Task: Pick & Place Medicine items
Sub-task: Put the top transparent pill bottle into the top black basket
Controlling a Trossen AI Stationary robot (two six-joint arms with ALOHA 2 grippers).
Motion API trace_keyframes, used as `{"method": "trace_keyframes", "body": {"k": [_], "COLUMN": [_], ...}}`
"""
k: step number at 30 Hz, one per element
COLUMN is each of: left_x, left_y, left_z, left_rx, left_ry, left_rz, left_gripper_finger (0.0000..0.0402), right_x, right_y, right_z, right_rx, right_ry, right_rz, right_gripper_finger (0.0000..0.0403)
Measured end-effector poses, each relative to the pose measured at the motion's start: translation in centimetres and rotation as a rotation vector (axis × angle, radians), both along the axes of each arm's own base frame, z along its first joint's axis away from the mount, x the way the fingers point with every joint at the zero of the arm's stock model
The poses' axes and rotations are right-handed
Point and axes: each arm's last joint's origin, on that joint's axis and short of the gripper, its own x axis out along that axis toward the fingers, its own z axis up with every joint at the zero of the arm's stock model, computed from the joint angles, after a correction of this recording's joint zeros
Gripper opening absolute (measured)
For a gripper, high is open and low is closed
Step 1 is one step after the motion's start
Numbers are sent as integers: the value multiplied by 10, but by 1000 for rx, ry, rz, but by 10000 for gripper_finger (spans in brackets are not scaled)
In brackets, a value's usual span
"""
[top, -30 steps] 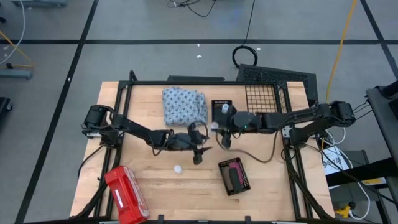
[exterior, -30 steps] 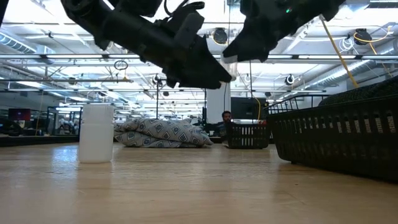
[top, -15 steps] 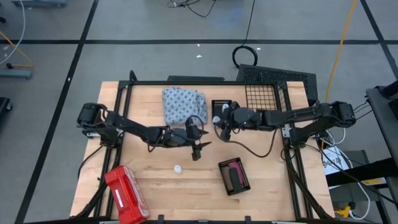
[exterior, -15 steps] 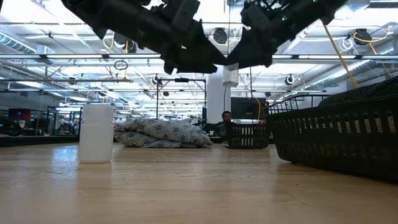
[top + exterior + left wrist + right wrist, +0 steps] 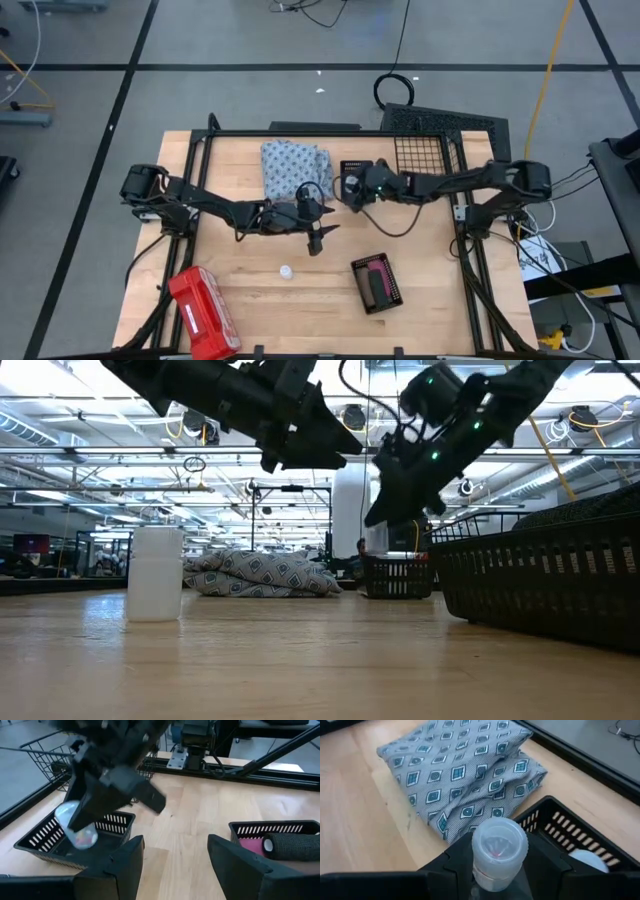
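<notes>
The right gripper (image 5: 349, 190) pinches a small white bottle (image 5: 499, 846) above the far black basket (image 5: 356, 168), while the left gripper (image 5: 318, 237), fingers spread, hovers mid-table.

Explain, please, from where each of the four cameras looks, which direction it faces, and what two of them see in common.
High view: above the table, facing straight down; both arms show.
Low view: at tabletop height, facing level across the table; arms enter from above.
Left wrist view: behind the open left gripper, facing the right gripper.
Right wrist view: behind the right gripper, facing the patterned cloth.
Shared: both wrist views show the white bottle it holds above the small black basket.
</notes>
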Motion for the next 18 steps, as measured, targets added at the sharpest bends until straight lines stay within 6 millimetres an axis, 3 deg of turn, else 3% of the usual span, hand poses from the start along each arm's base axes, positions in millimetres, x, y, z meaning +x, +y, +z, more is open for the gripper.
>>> {"method": "trace_keyframes", "body": {"k": [7,18], "left_x": [0,-1], "left_y": [0,0], "left_z": [-1,-2], "left_rx": [-3,-2], "left_ry": [12,19], "left_rz": [2,2], "left_gripper_finger": [230,230], "right_x": [11,20], "right_y": [-13,-25], "right_z": [-23,-44], "right_rx": [-14,-61], "right_ry": [22,22], "right_rz": [-33,-86], "right_gripper_finger": [134,135]}}
